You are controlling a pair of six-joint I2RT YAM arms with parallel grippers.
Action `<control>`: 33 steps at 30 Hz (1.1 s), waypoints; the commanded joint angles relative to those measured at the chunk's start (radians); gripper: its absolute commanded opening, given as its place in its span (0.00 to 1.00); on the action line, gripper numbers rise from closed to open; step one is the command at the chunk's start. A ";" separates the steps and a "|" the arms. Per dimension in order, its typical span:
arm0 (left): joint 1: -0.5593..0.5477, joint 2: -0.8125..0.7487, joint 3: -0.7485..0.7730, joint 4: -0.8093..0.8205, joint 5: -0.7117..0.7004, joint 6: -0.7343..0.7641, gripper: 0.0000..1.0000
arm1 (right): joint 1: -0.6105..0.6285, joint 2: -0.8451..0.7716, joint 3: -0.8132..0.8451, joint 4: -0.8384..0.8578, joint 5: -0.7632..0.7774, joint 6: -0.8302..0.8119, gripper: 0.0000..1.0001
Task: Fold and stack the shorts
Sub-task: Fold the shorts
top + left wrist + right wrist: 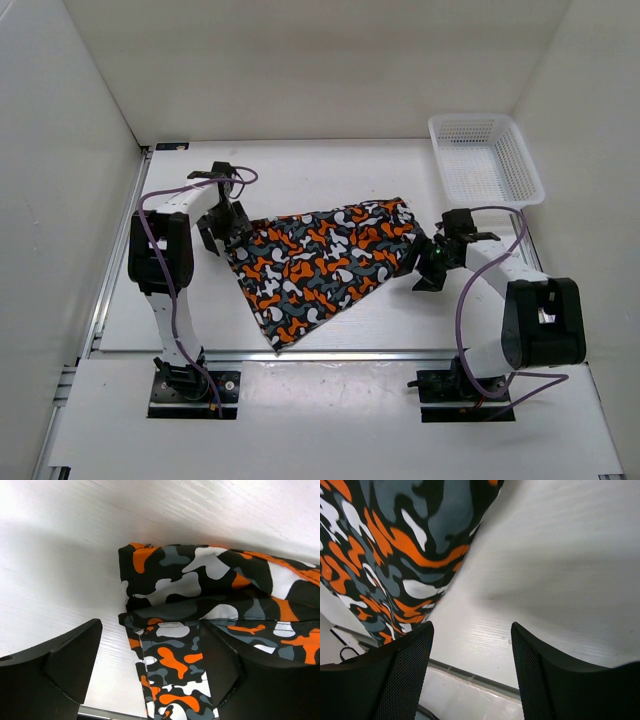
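Observation:
The shorts (318,262), printed in orange, white, grey and black blobs, lie folded in a rough triangle in the middle of the table. My left gripper (222,232) hovers at their left corner. In the left wrist view this gripper (150,672) is open, a folded edge of the shorts (200,585) lies on the table between its fingers, and nothing is clamped. My right gripper (430,264) stands just off the right corner. It (472,667) is open over bare table, with the shorts (385,550) up and to the left of its fingers.
A white mesh basket (486,160) stands at the back right, behind the right arm. White walls enclose the table on the left, back and right. A metal rail (340,353) runs along the near edge, just below the shorts' lowest corner.

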 commanded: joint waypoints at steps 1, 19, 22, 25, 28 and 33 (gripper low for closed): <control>-0.014 -0.029 0.008 0.021 -0.024 0.014 0.87 | 0.023 -0.038 -0.039 0.046 -0.043 0.033 0.68; -0.014 -0.069 -0.020 0.030 0.040 0.025 0.10 | 0.217 0.138 -0.003 0.273 -0.039 0.168 0.47; -0.014 -0.104 -0.020 0.030 0.040 0.025 0.10 | 0.240 0.149 0.040 0.230 0.016 0.159 0.06; -0.014 -0.143 -0.020 0.021 0.031 0.025 0.10 | 0.240 0.114 0.050 0.198 0.058 0.140 0.00; -0.005 -0.156 -0.020 0.021 0.019 0.025 0.10 | 0.240 0.085 0.063 0.171 0.087 0.119 0.00; -0.005 -0.098 -0.001 0.021 0.017 0.057 0.46 | 0.258 0.073 0.084 0.146 0.087 0.087 0.00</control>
